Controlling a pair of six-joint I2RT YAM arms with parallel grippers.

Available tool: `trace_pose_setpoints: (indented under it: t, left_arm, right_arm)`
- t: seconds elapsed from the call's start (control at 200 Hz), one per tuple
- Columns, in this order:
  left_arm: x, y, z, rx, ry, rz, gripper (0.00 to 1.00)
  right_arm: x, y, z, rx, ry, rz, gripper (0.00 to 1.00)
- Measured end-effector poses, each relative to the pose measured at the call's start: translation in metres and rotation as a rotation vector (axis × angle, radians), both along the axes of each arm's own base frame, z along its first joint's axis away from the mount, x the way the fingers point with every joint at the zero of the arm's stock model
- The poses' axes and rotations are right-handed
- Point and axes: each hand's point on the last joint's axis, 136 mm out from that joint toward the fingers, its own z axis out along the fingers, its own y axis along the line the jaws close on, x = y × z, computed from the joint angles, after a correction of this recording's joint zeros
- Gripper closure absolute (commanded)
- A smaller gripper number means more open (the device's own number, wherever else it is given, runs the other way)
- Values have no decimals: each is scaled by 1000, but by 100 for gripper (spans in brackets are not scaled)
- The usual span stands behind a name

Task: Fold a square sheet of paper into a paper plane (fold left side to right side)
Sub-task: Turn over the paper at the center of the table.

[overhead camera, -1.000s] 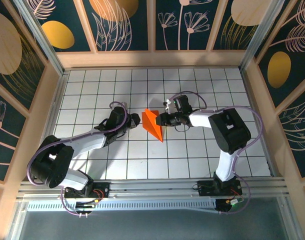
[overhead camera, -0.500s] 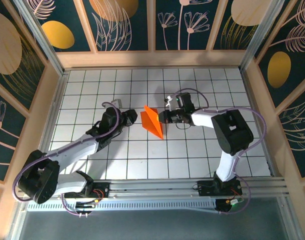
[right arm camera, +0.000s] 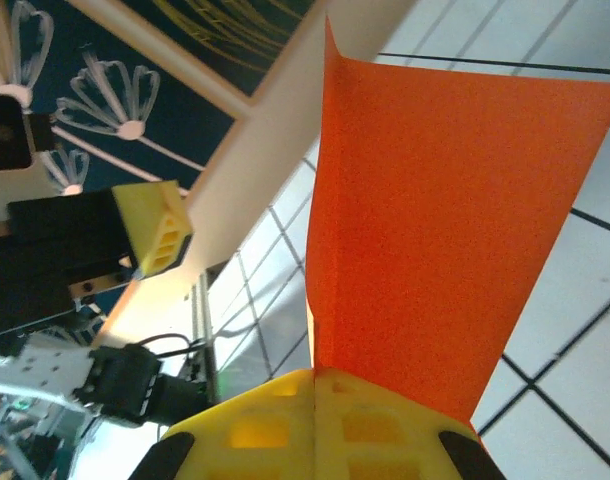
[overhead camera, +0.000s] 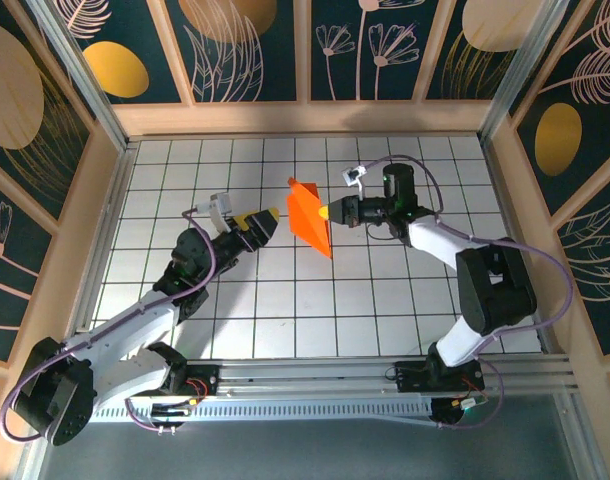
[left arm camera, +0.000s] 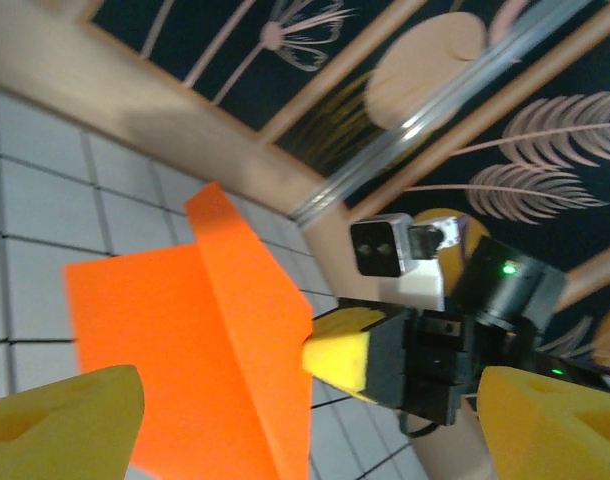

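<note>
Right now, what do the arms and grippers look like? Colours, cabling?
White links, black joints on left arm and right arm; purple cables looped alongside. Black bodies on left gripper and right gripper, yellow fingertip pads. White camera block on each wrist; green LED on the right wrist.

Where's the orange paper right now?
In the top external view, the orange paper is near the table's middle, pinched at its right edge by the right gripper. The open left gripper is just to its left, not touching.
</note>
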Motion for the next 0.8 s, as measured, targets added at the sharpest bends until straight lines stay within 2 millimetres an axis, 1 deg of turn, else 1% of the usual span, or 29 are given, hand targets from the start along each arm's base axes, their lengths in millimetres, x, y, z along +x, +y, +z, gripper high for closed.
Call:
trace_pose_setpoints:
  t: [0.095,0.19,0.33,0.45,0.515,0.676,0.801]
  left_arm:
    - [-6,-7,11,-34,-40,-54,14]
    - [-9,-14,15,-54,-55,-99,15]
    - [-10,-25,7,-63,-36,-157,17]
    - [-7,-34,1,-65,-7,-199,20]
    - [-6,-39,1,-68,-4,-218,23]
    - [-5,-46,12,-95,-19,-256,35]
    - [-6,-48,13,-102,-21,-270,42]
  right_arm:
    - [-10,1,15,33,-4,41,100]
    - [-22,4,29,62,-15,80,100]
    - [-37,9,48,106,-29,133,100]
    - [-45,13,62,147,-35,171,100]
    - [-50,15,66,166,-30,187,100]
    - [-55,17,75,206,-23,213,100]
    - [-54,19,74,225,-7,224,100]
